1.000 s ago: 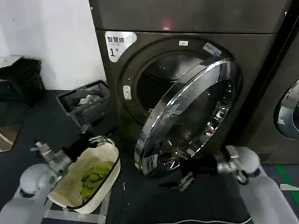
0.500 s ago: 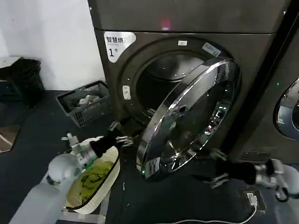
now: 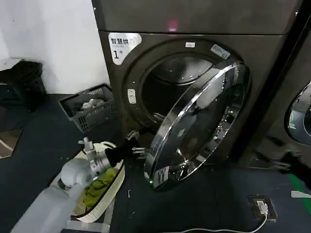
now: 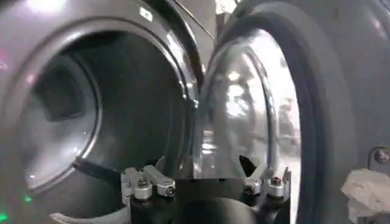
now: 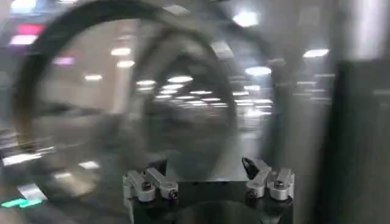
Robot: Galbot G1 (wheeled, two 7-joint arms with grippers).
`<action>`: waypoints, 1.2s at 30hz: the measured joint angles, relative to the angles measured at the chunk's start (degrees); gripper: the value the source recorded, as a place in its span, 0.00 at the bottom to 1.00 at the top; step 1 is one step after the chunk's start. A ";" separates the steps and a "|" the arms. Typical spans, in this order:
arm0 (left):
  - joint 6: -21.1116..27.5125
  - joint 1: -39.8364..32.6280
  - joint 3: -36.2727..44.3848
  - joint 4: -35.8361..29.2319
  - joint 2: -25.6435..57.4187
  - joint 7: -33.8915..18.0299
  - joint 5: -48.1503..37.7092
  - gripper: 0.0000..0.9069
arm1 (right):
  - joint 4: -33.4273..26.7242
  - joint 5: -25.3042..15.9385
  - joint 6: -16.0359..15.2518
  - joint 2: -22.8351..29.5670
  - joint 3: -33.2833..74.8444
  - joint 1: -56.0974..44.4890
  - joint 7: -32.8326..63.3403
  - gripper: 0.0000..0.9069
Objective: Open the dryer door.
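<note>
Dryer door part open, my left end effector at its free edge

The dryer (image 3: 272,53) fills the wall ahead, and its dryer door (image 3: 199,124) hangs ajar, hinged on the right, chrome ring tilted outward, drum mouth showing behind. I judge the swing is about half done. My left end effector (image 3: 137,145) sits just beside the door's lower free edge with its fingers spread and nothing held; I'd push from behind the rim, low and steady, along the hinge arc. My right end effector (image 5: 207,176) faces the glass, open and empty. A laundry basket (image 3: 114,182) lies under my left arm
</note>
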 joint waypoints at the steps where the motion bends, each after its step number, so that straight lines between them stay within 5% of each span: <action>1: -0.15 -0.15 0.39 -0.14 0.18 0.03 0.04 1.00 | 0.74 0.11 0.09 0.35 1.04 -0.40 1.83 1.00; 8: -1.22 -1.74 3.28 0.09 0.83 1.20 -0.86 1.00 | 5.53 0.78 0.80 1.23 7.22 -3.19 14.67 1.00; 15: -1.82 -4.35 7.97 -0.47 0.82 1.91 -0.92 1.00 | 8.69 4.09 -3.28 0.82 13.08 -5.35 27.58 1.00; 22: -4.02 -7.47 14.00 0.54 -0.04 2.21 -0.38 1.00 | 9.07 -0.67 -6.14 -0.67 20.11 -7.80 36.55 1.00; 30: -5.21 -11.61 21.14 2.26 -2.04 0.20 -1.20 1.00 | 8.96 -1.44 -11.10 -2.85 25.50 -10.00 45.79 1.00; 36: -5.95 -15.47 27.22 4.20 -4.60 -1.13 -1.12 1.00 | 8.79 -1.81 -11.10 -3.51 30.60 -12.14 46.77 1.00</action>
